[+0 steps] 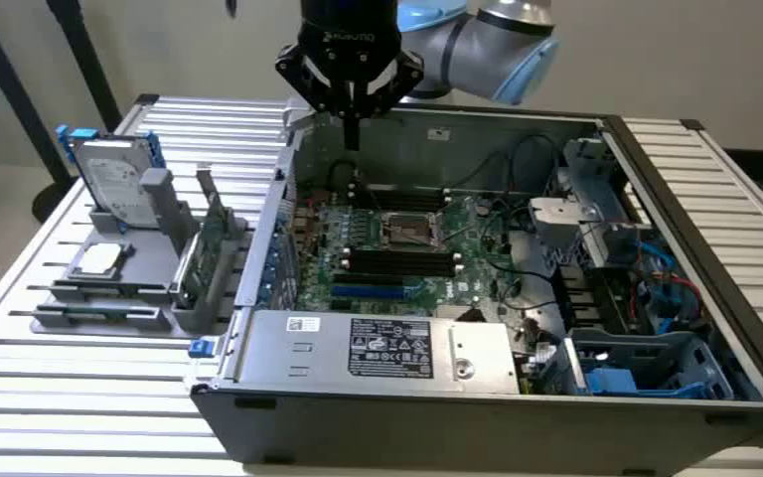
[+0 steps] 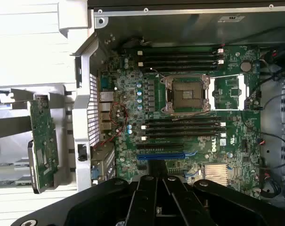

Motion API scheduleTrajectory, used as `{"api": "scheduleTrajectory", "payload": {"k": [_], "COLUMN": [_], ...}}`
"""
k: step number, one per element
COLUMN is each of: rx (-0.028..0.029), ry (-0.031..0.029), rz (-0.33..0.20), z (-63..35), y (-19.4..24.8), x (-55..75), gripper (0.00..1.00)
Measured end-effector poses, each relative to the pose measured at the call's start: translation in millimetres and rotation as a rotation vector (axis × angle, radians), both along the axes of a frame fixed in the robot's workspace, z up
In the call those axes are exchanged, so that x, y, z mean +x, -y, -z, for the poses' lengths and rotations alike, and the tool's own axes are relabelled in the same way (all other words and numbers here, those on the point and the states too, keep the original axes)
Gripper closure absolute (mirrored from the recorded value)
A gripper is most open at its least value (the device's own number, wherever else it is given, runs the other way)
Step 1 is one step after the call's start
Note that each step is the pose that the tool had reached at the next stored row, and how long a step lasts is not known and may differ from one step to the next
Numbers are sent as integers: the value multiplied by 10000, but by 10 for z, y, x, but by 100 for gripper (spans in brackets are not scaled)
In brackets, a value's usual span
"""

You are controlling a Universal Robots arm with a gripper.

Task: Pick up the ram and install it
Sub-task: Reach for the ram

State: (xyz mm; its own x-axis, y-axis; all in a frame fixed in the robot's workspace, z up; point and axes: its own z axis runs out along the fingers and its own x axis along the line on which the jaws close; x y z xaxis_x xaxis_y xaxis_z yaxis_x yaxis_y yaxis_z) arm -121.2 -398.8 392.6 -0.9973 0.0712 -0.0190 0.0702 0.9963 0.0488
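Jaws pressed together, nothing between them; gripper hangs above open case. Beneath: black motherboard slots. Well apart, toward exterior view's left: ram, apparently edge-up in grey rack. Your risks: shut jaws striking the stick; seizing neighbouring green card instead.

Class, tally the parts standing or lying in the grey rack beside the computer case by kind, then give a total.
Hard drives: 1
CPUs: 1
Broad green cards: 1
Ram sticks: 2
Total: 5
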Motion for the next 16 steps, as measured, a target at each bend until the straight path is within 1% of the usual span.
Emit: {"api": "scheduleTrajectory", "payload": {"k": [13, 16], "rx": [0, -2], "ry": [0, -1], "rz": [0, 0], "z": [0, 0], "y": [0, 18], "x": [0, -46], "gripper": [89, 89]}}
